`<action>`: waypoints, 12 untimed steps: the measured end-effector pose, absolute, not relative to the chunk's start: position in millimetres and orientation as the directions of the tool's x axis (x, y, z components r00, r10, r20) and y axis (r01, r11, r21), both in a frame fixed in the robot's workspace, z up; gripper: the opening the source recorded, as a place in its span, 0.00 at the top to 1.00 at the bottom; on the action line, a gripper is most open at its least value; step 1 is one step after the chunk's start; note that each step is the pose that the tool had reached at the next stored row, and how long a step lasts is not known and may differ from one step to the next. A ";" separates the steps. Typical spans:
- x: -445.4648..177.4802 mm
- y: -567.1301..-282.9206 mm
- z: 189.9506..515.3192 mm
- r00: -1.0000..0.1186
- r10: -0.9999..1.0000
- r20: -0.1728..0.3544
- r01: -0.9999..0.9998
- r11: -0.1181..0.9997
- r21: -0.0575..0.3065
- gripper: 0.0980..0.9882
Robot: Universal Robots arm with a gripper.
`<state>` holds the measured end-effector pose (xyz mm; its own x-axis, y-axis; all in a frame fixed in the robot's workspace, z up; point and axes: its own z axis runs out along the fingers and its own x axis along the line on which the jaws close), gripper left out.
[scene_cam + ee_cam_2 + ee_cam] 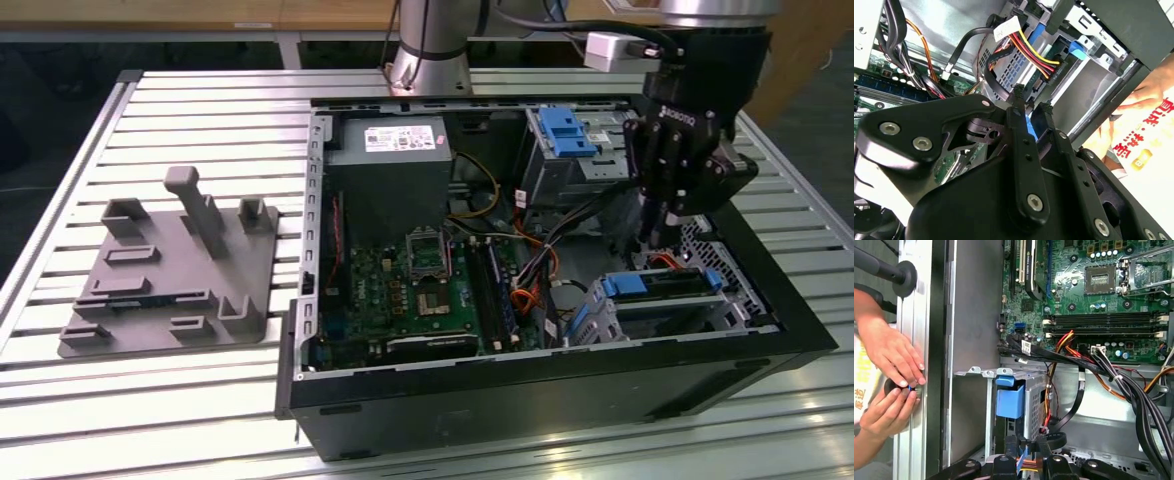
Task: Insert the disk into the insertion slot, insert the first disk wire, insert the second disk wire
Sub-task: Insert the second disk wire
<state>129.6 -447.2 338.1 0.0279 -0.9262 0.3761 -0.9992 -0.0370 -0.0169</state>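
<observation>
Slatted metal table (187, 110) | open computer case (534, 390) | gripper (1031, 102) narrow, open around blue wire (1028, 128)

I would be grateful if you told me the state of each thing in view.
Black metal computer case: side panel off.
Silver-grey rectangular disk in blue plastic carrier: sitting in the cage.
Small silver perforated sheet-metal cage: holding the disk.
Black robot gripper: down inside the case, beside the cage.

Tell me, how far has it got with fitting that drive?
The disk already sits in the insertion slot. The gripper hangs just above it, among the cables. Whether either disk wire is plugged in I cannot tell, so both may remain.
</observation>
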 end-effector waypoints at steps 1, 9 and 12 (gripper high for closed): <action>129.6 -447.2 338.0 0.028 -0.928 0.372 -0.999 -0.037 -0.017 0.78; 129.6 -447.2 337.3 0.026 -0.934 0.356 -0.999 -0.034 -0.018 0.87; 129.6 -447.2 337.0 0.025 -0.937 0.350 -0.999 -0.034 -0.018 0.87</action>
